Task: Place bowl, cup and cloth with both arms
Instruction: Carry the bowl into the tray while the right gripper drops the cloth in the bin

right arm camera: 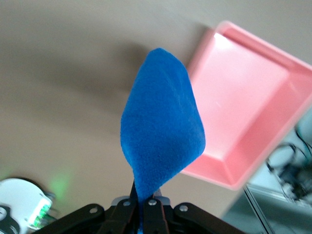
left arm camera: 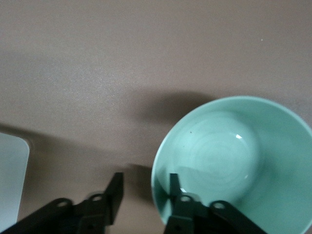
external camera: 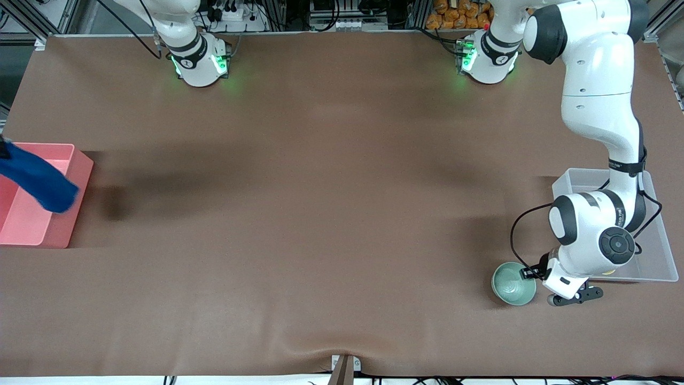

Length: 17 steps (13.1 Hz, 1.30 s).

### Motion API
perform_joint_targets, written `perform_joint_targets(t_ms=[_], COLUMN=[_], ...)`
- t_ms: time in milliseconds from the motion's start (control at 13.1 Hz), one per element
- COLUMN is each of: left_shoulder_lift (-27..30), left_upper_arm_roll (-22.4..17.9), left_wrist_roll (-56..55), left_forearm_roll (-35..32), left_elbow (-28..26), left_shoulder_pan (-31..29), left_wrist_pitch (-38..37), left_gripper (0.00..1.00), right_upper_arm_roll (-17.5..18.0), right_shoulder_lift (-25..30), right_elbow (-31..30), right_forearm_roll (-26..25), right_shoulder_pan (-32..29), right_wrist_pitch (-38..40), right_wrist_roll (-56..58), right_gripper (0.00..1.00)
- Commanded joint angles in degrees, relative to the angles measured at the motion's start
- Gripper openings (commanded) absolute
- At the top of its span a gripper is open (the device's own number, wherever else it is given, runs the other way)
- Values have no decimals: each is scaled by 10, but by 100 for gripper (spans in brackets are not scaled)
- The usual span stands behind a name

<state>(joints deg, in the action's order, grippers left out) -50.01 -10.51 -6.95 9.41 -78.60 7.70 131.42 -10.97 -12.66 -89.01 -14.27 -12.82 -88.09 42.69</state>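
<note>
Two jobs are running at once here. The left hand (left arm camera: 144,195) is low at the bowl (external camera: 513,283), which sits on the brown surface (external camera: 320,214) just beside the clear tray (external camera: 654,256), nearer the front camera than the tray. Its fingers straddle the bowl's rim, one inside, one outside, a gap showing between the outer finger and the wall, so the grip doesn't look finished yet. The next call, I'd say: pinch firmly on that rim, then lift straight up and carry it over the clear tray.

At the right arm's end of the surface, the right hand (right arm camera: 141,202) is clamped on the cloth (right arm camera: 161,126), which dangles over the pink bin (right arm camera: 253,107). That one looks ready to let go and drop. The cup isn't clearly in view.
</note>
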Motion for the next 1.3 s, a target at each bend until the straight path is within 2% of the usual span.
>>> perform_joint_targets(t_ms=[0,230,383,612,919,1225], left_shoulder_lift=[0,4,8,33,89,143], left_upper_arm_roll=[-1,-1,-3,-1,-4,-6], left_wrist_roll=[-20,-20,-19,-18,3,119], left_forearm_roll=[10,10,9,14,9,6], left_elbow=[3,6,7,6,6,0], left_shoulder_pan=[6,6,5,-6,-38,-85], left_wrist_pitch=[7,7,4,-7,-104,-193], left_gripper=[0,0,0,0,0,0], right_upper_arm_roll=[7,8,8,8,8,8], right_shoulder_lift=[0,-23,-46,-81,-114,-148], right_elbow=[0,-3,-3,-4,-3,-2], right_forearm_roll=[-56,-59,-52,-10,19,56], right_shoulder_pan=[-54,-114,-133,-149,-152,-154], right_wrist_pitch=[8,1,-6,-8,-21,-46], right_wrist_roll=[6,5,3,3,-5,-6], right_gripper=[0,0,0,0,0,0])
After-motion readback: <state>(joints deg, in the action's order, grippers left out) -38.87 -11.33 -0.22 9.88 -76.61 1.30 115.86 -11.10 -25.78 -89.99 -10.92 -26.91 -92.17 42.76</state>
